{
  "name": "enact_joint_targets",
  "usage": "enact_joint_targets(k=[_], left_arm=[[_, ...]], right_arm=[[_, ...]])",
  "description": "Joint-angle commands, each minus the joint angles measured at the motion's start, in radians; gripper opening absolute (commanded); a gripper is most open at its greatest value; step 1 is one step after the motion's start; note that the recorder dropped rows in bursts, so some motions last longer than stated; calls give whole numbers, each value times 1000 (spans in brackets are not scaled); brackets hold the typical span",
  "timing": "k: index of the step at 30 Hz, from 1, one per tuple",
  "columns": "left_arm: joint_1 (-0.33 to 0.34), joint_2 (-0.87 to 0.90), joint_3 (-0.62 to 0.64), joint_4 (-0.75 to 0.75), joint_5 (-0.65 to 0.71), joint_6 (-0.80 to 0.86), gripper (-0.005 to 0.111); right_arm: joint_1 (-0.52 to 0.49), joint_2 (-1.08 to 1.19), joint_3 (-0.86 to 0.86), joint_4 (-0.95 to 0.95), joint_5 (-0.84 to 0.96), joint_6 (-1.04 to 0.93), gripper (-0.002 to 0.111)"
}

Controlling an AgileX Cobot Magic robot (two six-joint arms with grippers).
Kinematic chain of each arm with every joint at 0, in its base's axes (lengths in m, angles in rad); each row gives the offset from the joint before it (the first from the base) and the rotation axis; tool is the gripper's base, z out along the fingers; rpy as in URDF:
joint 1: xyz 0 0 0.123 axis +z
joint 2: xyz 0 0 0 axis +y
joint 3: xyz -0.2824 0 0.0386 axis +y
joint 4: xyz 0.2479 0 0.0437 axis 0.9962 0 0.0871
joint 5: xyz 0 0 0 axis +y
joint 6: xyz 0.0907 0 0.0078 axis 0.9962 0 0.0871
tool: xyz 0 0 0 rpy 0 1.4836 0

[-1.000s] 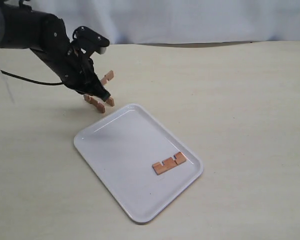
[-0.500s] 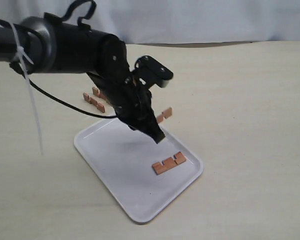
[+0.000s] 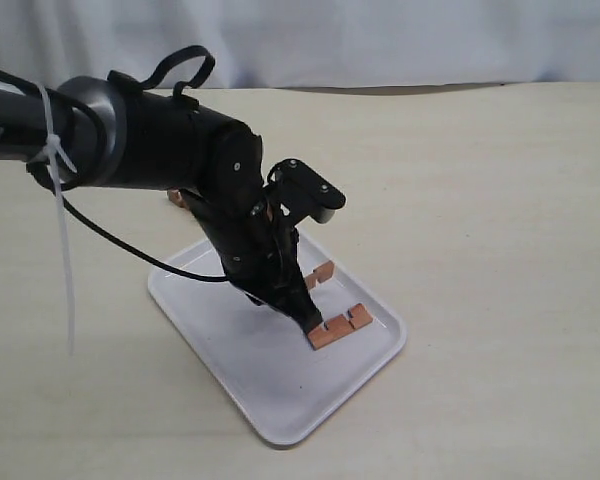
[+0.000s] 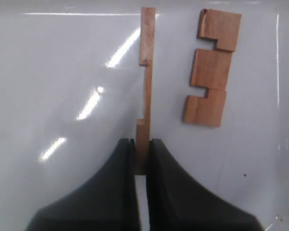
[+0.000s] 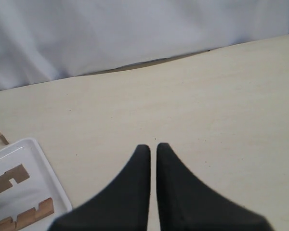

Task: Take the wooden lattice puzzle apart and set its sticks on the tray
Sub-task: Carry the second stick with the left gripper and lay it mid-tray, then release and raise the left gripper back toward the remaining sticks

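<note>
**A:** State of left gripper (image 3: pixel 310 305)?

**B:** Pinching one end of the held stick (image 4: pixel 146 72). Jaws pressed flat on both broad faces. Stick carried on edge, jutting out past the fingertips (image 4: pixel 120 154), notches visible along one side. Poised low over the tray (image 3: pixel 230 385); cannot tell whether touching it.

**A:** Position against the other piece?

**B:** Just beside the loose stick (image 3: pixel 340 326), parallel and apart, at roughly 11 o'clock from it in the exterior view. Loose stick lying flat on the tray floor, near the rim, at about 4 o'clock from tray centre. Notches facing toward the held stick in the left wrist view.

**A:** Right gripper (image 5: pixel 153 147)?

**B:** Pressed nearly together, only a thin slit between the jaws, nothing in it. Out of the exterior view. Hovering over bare table (image 5: pixel 221 110), beside one corner of the tray.

**A:** Remainder of the wooden lattice puzzle (image 3: pixel 176 198)?

**B:** Mostly hidden behind the left arm. Only a reddish sliver showing on the table, off the tray at about 9 o'clock from its far corner. Number of pieces there not readable.
</note>
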Motion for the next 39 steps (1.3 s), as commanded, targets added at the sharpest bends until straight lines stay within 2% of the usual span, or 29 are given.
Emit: enact_joint_targets(k=[1,4,12,18,23,28,30,33,36,39], left_arm=[[4,-1,4,1,-17,-23,0],[4,-1,4,9,-34,-30,3],[11,-1,4,39,-47,-66,43],[13,-34,-35,97,0,-72,63],[67,-134,-78,216,5,-209,65],[207,-177,-78,367,-41,-461,64],[271,-163,-78,355,-50,-524,64],[333,-127,-78,316,-54,-531,64],[364,-80,-78,269,-75,-531,64],[369,-32,-78,252,-106,-527,64]], right_arm=[[-8,-7,1,-4,-12,2,5],[-8,-7,1,-4,-12,2,5],[-8,-7,1,-4,-12,2,5],[-8,-7,1,-4,-12,2,5],[-8,-7,1,-4,-12,2,5],[-8,-7,1,-4,-12,2,5],[-8,-7,1,-4,-12,2,5],[-8,-7,1,-4,-12,2,5],[-8,-7,1,-4,-12,2,5],[-8,-7,1,-4,-12,2,5]])
